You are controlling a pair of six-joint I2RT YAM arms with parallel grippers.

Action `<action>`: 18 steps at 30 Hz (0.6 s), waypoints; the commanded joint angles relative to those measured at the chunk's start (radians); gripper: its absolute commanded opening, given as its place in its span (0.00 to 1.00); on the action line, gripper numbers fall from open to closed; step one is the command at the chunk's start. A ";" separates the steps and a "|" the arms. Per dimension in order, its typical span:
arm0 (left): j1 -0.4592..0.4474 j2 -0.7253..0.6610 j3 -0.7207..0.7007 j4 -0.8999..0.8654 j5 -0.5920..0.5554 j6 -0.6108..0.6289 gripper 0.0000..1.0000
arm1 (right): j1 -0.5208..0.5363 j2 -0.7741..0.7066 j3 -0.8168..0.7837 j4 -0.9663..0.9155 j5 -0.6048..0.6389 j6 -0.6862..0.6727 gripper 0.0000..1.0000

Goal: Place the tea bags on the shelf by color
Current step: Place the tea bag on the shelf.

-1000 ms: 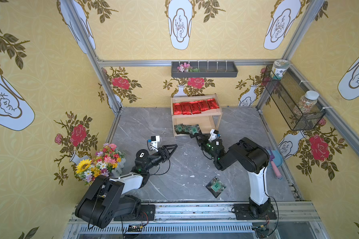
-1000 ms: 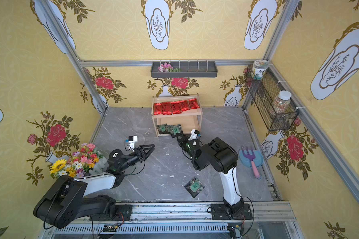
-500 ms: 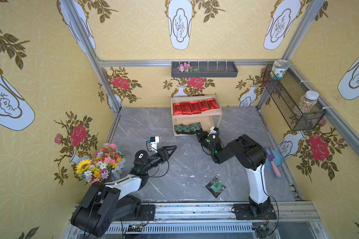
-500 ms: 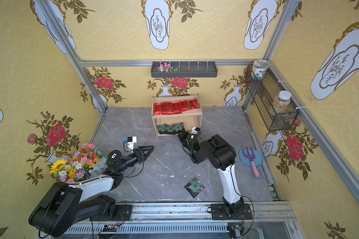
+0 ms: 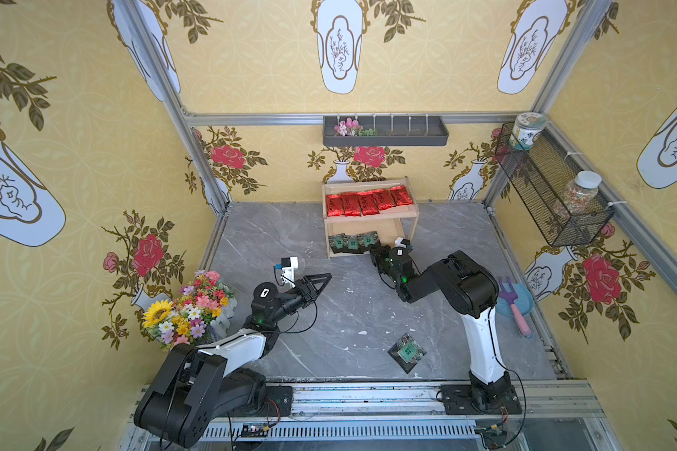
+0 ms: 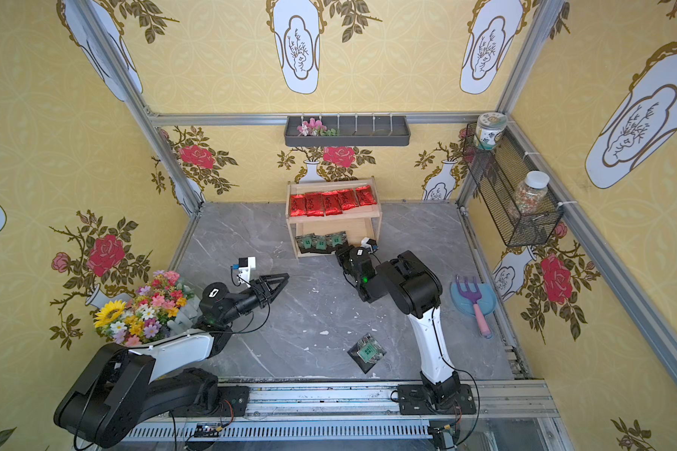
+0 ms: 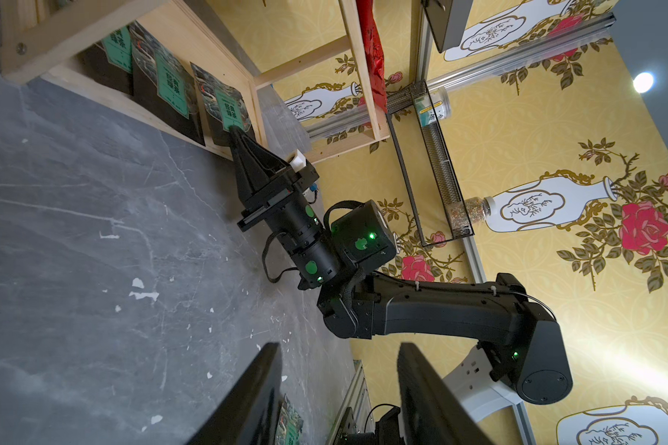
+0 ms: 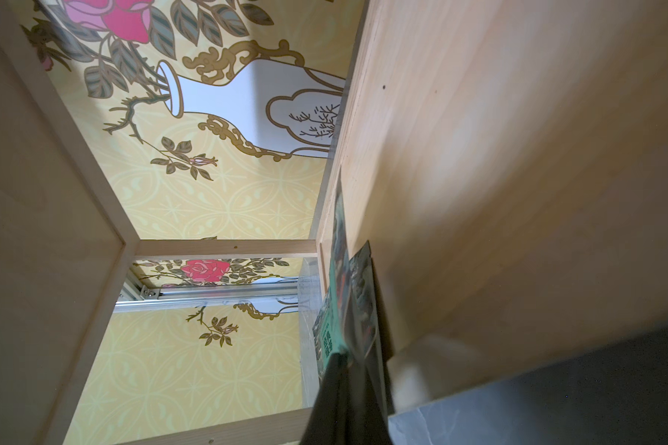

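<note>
The shelf [image 5: 405, 213] stands at the back wall. Several red tea bags [image 5: 368, 202] lie in a row on its top tier. Three green-labelled tea bags [image 5: 350, 243] sit side by side on the lower tier, at its front rim. My right gripper [image 5: 374, 246] is shut on the rightmost of these, seen as the gripped packet [image 8: 332, 331] in the right wrist view and the packet [image 7: 228, 108] in the left wrist view. Another green tea bag [image 5: 407, 350] lies on the floor near the front rail. My left gripper [image 5: 325, 278] hovers open and empty over the floor's left half.
A flower bouquet [image 5: 188, 308] stands beside the left arm. A blue dish with a purple garden fork [image 5: 514, 300] lies by the right wall. A dark wall tray [image 5: 384, 132] and a wire basket [image 5: 552, 195] with two jars hang higher up.
My right gripper has moved down and slightly back at the shelf's lower tier, bringing the green tea bag down beside the other two. The left arm has hardly shifted.
</note>
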 commanded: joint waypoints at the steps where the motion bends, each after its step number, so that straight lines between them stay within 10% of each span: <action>1: 0.003 0.003 0.003 0.000 0.004 0.016 0.54 | -0.004 0.014 0.013 0.010 0.006 0.011 0.04; 18: 0.016 0.021 0.006 -0.004 0.006 0.017 0.54 | -0.018 0.035 0.054 -0.028 0.002 0.030 0.10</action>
